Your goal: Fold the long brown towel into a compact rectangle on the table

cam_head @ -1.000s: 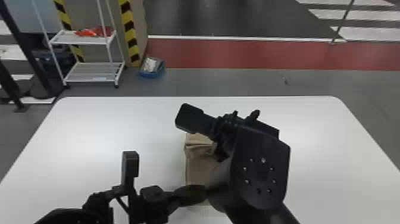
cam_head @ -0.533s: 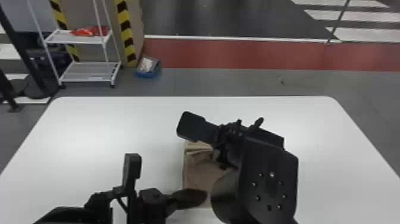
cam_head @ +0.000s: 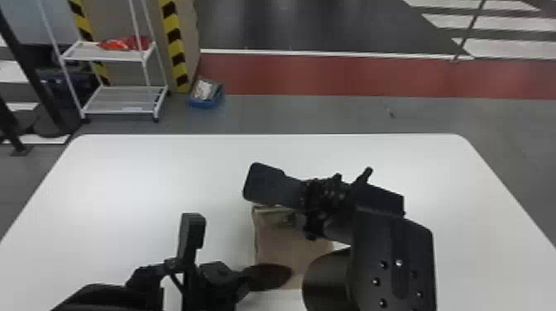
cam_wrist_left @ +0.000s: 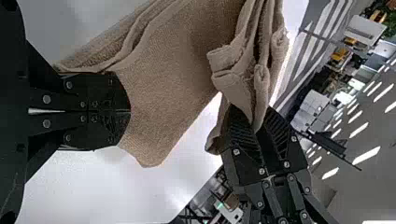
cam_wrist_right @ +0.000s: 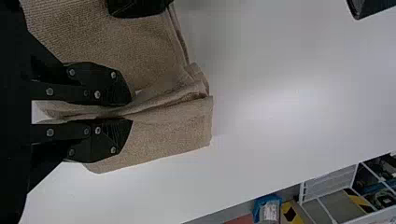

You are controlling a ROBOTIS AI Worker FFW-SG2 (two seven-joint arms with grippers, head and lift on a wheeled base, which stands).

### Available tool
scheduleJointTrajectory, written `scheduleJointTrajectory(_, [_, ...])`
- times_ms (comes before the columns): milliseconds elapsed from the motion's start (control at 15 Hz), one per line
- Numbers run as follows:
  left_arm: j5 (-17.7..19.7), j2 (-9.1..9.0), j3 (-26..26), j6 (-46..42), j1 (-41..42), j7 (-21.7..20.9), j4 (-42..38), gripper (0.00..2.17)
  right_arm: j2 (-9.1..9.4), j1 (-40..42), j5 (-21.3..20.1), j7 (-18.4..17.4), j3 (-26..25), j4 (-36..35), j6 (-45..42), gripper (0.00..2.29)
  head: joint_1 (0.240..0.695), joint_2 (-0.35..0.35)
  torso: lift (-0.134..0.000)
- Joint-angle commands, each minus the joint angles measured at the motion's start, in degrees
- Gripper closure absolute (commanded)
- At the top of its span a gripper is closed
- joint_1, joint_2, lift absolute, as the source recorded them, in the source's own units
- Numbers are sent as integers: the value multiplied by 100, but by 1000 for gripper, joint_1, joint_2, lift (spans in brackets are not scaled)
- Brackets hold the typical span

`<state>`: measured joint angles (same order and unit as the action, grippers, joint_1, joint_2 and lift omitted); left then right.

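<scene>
Right black two-fingered gripper [cam_head: 261, 184]: pinching layers at the far end of the brown folded cloth towel [cam_head: 278, 242] | left black two-fingered gripper [cam_head: 271, 276]: fingers pressed together, towel's near end | under towel: smooth white table [cam_head: 140, 182]

Smooth white table with rounded far corners [cam_head: 157, 178], folded brown cloth towel [cam_head: 277, 244] on it, tabletop extending beyond the towel

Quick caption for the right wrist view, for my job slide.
Right claw pinching folds of the brown towel over the white table.
</scene>
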<state>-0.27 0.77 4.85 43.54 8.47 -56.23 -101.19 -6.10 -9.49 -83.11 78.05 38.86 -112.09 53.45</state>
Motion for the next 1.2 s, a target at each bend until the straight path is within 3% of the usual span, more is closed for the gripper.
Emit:
scheduleJointTrajectory(0, [-8, 2, 33, 2, -56, 33, 47, 1916, -261, 132, -29, 28, 16, -146, -163, 1001, 695, -49, -125])
scheduleJointTrajectory(333, [1, -7, 33, 2, -197, 112, 205, 1916, -691, 431, -65, 28, 16, -489, -322, 998, 695, -85, -125])
scheduleJointTrajectory(1133, [1, -16, 60, 2, -223, 183, 223, 1912, -726, 668, -188, 28, 289, -682, -269, 1001, 695, -84, -125])
